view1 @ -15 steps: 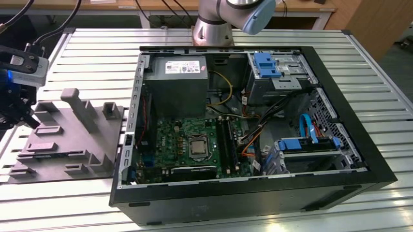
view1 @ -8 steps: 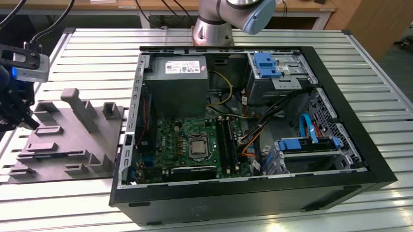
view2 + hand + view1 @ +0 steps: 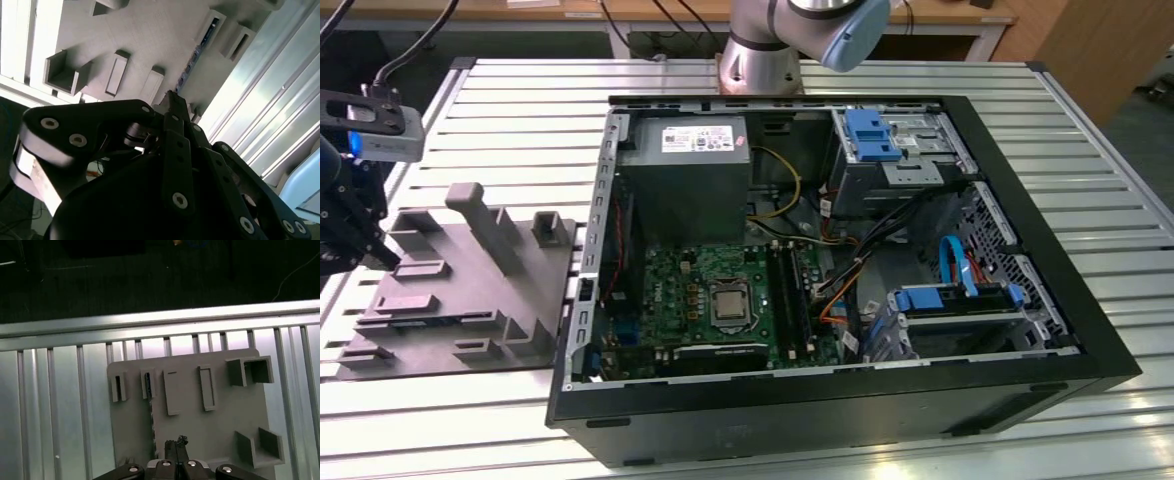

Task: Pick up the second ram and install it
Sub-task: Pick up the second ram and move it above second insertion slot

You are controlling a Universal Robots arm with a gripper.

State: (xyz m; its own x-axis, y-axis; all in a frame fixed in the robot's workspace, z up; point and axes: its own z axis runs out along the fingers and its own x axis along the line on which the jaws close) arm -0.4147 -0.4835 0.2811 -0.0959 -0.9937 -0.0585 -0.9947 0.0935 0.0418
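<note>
Hovering gripper (image 3: pixel 172 98) — second ram (image 3: pixel 199 51), blue-green, in second wrist view

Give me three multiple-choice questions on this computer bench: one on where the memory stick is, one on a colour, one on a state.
1. Where is the second ram?
A. On edge in a slot of the grey holder tray
B. In a cardboard box
C. In a person's palm

2. What colour are the drive brackets inside the computer case?
A. Red
B. Blue
C. Yellow

3. How does the case lie?
A. Shut with its panel on
B. Wrapped in foil
C. Side open, insides showing

Key:
1 A: in the second wrist view its blue-green edge stands in a tray slot, apart from the hand.
2 B: the exterior view shows blue plastic on the drive bays.
3 C: the green motherboard lies in plain sight.
</note>
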